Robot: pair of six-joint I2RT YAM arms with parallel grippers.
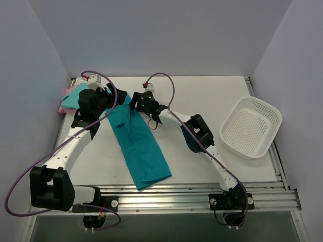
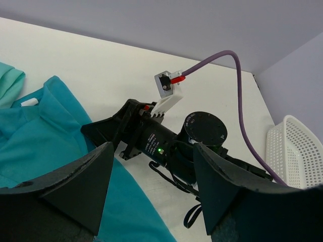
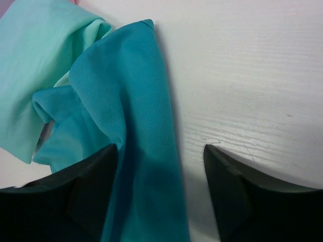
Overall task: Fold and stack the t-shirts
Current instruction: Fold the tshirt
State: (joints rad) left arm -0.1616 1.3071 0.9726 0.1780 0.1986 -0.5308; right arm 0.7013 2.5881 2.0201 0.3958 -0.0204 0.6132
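Now, both arms' jaws wide apart at far edge of teal t-shirt (image 1: pixel 146 151), open table (image 1: pixel 202 96) rightward.

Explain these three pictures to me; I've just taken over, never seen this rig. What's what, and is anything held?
Two robot arms are bolted at the near edge of a white table. One picture looks down from above and behind them; the other two come from wrist cameras, each showing its own claw: the left claw and the right claw. A deep teal cloth t-shirt lies across the middle; a mint green t-shirt and a pale pink t-shirt are piled at the far left. A white perforated plastic basket sits at the right. Both claws are open over the teal shirt, holding nothing.
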